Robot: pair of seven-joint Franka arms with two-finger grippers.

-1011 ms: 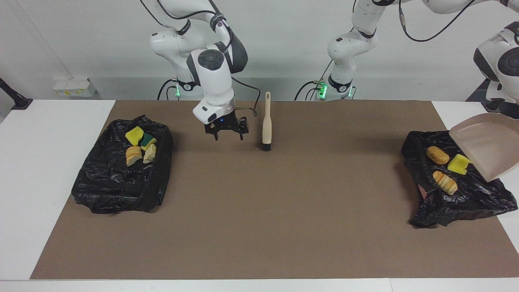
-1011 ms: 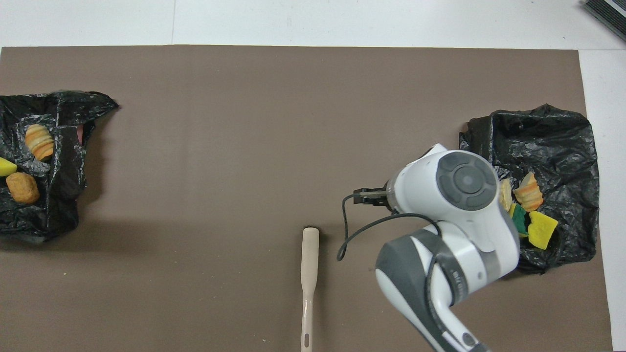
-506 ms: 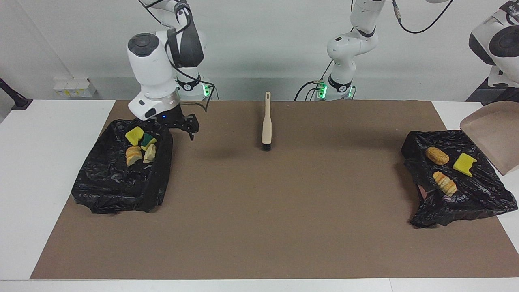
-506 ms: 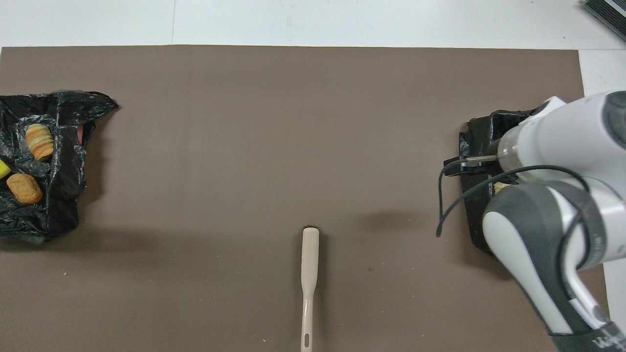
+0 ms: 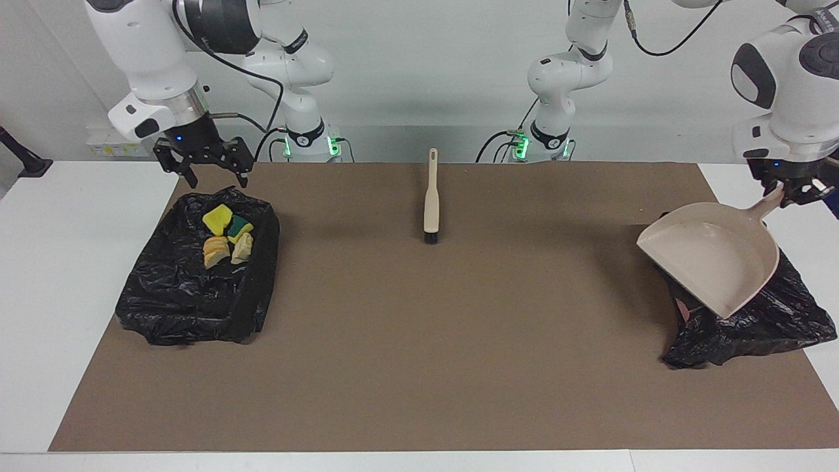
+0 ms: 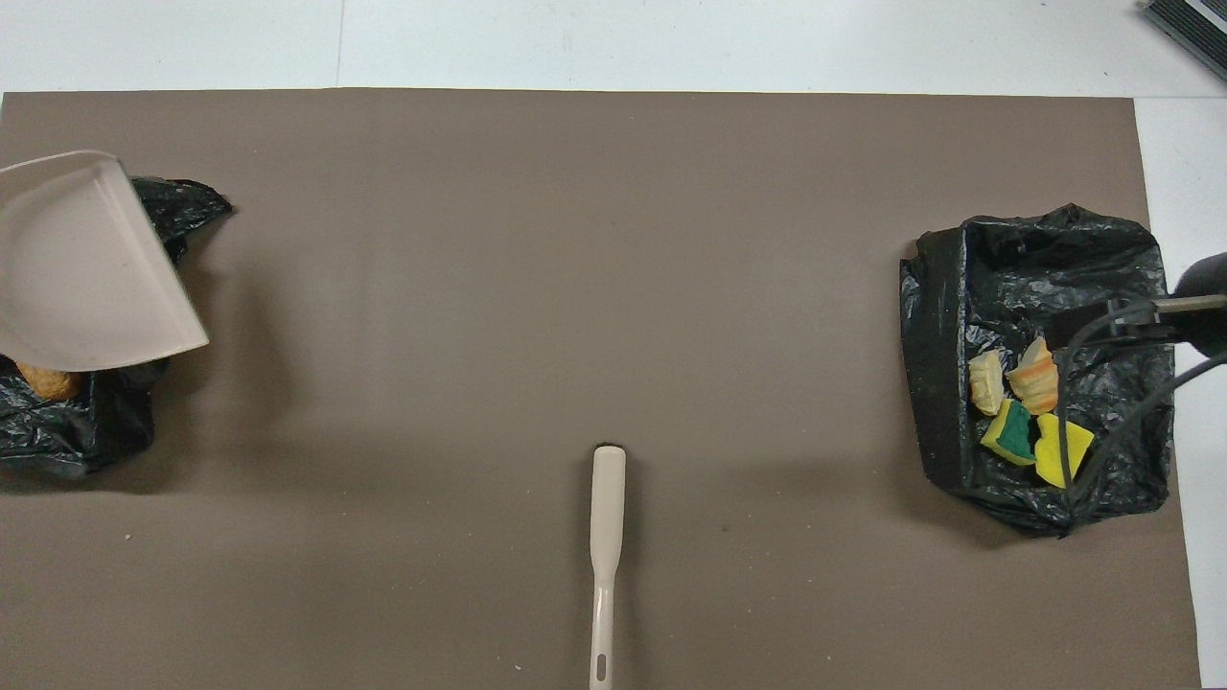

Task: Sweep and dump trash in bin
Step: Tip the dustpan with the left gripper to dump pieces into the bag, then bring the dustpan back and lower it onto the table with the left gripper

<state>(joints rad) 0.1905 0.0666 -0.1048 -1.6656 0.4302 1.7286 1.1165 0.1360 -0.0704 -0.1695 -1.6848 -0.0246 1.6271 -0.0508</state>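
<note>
A: Left tool (image 5: 796, 188) is clamped on the handle of the beige dustpan (image 5: 711, 262), which hangs tilted over the black bin bag (image 5: 767, 321) at the left arm's end of the counter (image 5: 419, 341). Right tool (image 5: 203, 159) hangs with its jaws wide apart and nothing in them, above the other black bag (image 5: 190, 295).

B: Where is the trash?

A: Four pieces (image 5: 227, 236) lie in the bag at the right arm's end: a yellow sponge, a green-backed one and two bread-like bits. In the overhead view one brown piece (image 6: 46, 381) peeks out from under the pan in the other bag; anything else there is hidden by the pan.

B: So what could go wrong?

A: The pan's lip sits low by the bag. If it drags across the loose plastic, it may snag the bag, pull it along the counter or tip pieces out. It is held only by the end of its handle, so it might also twist in the grip.

B: And the brush (image 5: 430, 200)?

A: It lies apart from both tools, mid-counter near the robots; I see no risk there.
</note>
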